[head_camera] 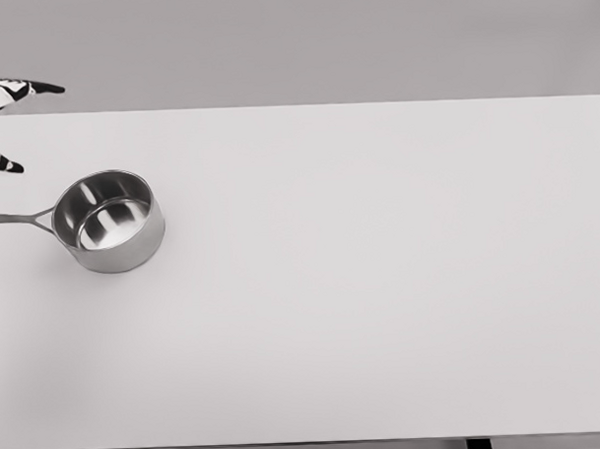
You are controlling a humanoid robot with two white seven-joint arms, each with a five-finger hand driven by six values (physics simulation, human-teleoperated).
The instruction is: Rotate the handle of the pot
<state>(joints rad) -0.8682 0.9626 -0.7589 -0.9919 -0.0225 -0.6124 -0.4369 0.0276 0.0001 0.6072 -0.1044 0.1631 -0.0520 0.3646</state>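
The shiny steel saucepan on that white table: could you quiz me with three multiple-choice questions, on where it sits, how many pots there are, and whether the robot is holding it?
1. Where is the shiny steel saucepan?
A. left part of the white table
B. centre
C. right edge

2. How many pots?
A. one
B. two
C. three

3. The left robot hand is:
A. gripping the handle
B. open, apart from the pot
C. inside the pot

Answers:
1 A, it stands near the table's left side.
2 A, only one shows.
3 B, its fingers are spread above the thin handle, holding nothing.
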